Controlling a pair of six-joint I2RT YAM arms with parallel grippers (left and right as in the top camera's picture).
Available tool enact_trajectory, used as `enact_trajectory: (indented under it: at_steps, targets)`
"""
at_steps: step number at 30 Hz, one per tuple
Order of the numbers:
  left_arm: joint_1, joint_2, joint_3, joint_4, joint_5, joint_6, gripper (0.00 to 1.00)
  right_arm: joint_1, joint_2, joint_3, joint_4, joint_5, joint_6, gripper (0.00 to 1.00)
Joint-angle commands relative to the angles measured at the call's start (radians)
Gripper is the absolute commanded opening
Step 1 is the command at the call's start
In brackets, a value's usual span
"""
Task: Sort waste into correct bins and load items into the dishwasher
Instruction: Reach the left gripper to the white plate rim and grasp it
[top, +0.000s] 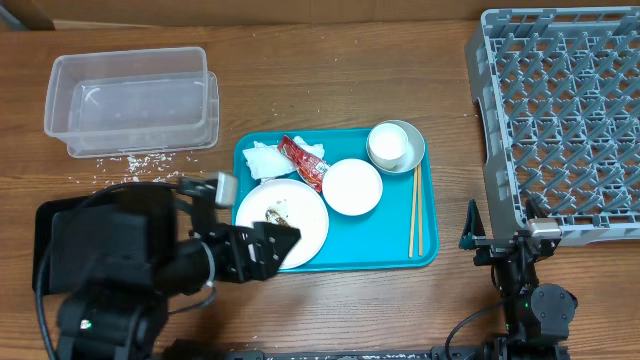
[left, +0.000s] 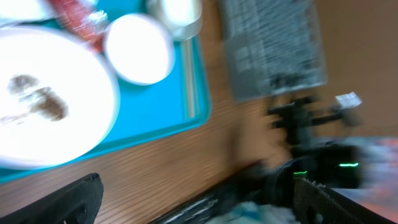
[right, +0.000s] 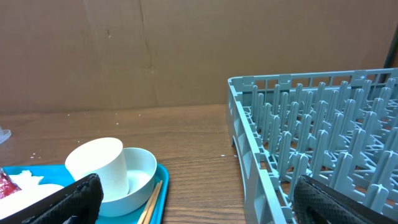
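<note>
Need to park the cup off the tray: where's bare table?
Bare wood between tub and rack, beyond the tray; also the strip between tray and rack. The tray is crowded; rice litters the wood by the tub.

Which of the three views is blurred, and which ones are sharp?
Left wrist view: smeared by motion blur, plate and tray edges soft. Overhead view: sharp, even light, faint glare on the tub. Right wrist view: sharp on cup and rack.

Tub (top: 130, 100) left, tray (top: 385, 235) centre bearing plates (top: 352, 187), cup (top: 387, 146) seemingly in bowl (top: 415, 134), rack (top: 560, 120) right
</note>
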Motion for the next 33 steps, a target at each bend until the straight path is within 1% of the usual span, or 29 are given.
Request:
enact_trajectory:
  at_steps: [1, 4, 7, 10, 15, 19, 20, 21, 23, 27, 29, 31, 33]
  targets:
    - [-0.179, 0.061, 0.04, -0.036, -0.363, -0.041, 1.0, -0.007, -0.01, -0.01, 0.005, 0.006, -0.006, 1.0]
    - [-0.364, 0.158, 0.071, -0.082, -0.546, -0.123, 1.0, -0.007, -0.01, -0.01, 0.005, 0.006, -0.007, 1.0]
    - [-0.509, 0.258, 0.101, -0.116, -0.722, -0.237, 1.0, -0.007, -0.01, -0.01, 0.005, 0.006, -0.007, 1.0]
    - [-0.595, 0.338, 0.103, -0.099, -0.795, -0.293, 1.0, -0.007, -0.01, -0.01, 0.005, 0.006, -0.006, 1.0]
    - [-0.623, 0.469, 0.103, -0.029, -0.792, -0.295, 1.0, -0.007, -0.01, -0.01, 0.005, 0.006, -0.007, 1.0]
    - [-0.623, 0.594, 0.103, -0.029, -0.767, -0.291, 1.0, -0.007, -0.01, -0.01, 0.005, 0.006, -0.007, 1.0]
    - [-0.623, 0.621, 0.103, -0.028, -0.756, -0.292, 0.94, -0.007, -0.01, -0.01, 0.005, 0.006, -0.006, 1.0]
    - [-0.623, 0.66, 0.103, -0.024, -0.743, -0.292, 0.82, -0.007, -0.01, -0.01, 0.005, 0.006, -0.007, 1.0]
    - [-0.626, 0.713, 0.103, -0.013, -0.742, -0.292, 0.63, -0.007, -0.01, -0.01, 0.005, 0.006, -0.007, 1.0]
    - [-0.646, 0.803, 0.103, 0.032, -0.755, -0.289, 0.64, -0.007, -0.01, -0.01, 0.005, 0.006, -0.007, 1.0]
    - [-0.657, 0.842, 0.103, 0.061, -0.765, -0.288, 0.67, -0.007, -0.01, -0.01, 0.005, 0.006, -0.007, 1.0]
    - [-0.663, 0.88, 0.103, 0.085, -0.787, -0.288, 0.72, -0.007, -0.01, -0.01, 0.005, 0.006, -0.007, 1.0]
    - [-0.662, 0.917, 0.103, 0.105, -0.801, -0.288, 0.72, -0.007, -0.01, -0.01, 0.005, 0.006, -0.007, 1.0]
